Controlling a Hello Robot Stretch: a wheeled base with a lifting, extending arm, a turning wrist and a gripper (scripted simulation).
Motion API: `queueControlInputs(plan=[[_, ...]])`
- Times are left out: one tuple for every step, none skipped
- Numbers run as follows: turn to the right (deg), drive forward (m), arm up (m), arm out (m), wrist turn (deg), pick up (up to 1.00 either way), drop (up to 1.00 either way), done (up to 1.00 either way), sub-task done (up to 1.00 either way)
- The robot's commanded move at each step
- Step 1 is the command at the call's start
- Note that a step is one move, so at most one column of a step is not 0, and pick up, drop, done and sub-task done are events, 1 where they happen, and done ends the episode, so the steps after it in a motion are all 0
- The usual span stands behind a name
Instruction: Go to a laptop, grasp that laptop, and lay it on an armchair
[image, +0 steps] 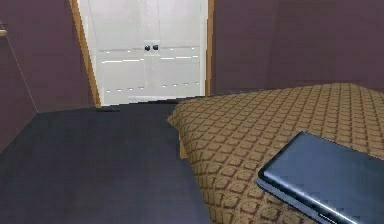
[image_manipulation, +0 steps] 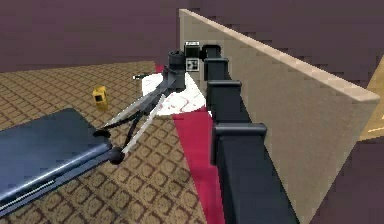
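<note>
- The dark, closed laptop (image: 330, 180) lies flat on the bed (image: 240, 120), on its brown patterned cover.
- Forward view: beyond the laptop, past the bed, stands a white double door (image: 150, 50).
- Arm side view: the end effector (image_manipulation: 110, 142) is at the laptop's edge. I cannot tell whether it grips anything.
- In that same view, a small yellow object (image_manipulation: 100, 96) lies beyond the laptop, and a tan headboard (image_manipulation: 280, 100) stands well apart from it.

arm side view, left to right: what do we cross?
laptop → small yellow object → white rounded object → red strip → dark arm bar → tan upright panel. End effector left out: it overlaps laptop edge and white object.
</note>
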Motion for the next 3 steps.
queueControlInputs(plan=[[0.0, 0.0, 0.0, -0.38, 0.0, 0.0, 0.0, 0.0, 0.0], [-45.0, 0.0, 0.0, 0.0, 0.0, 0.0, 0.0, 0.0, 0.0], [-45.0, 0.0, 0.0, 0.0, 0.0, 0.0, 0.0, 0.0, 0.0]])
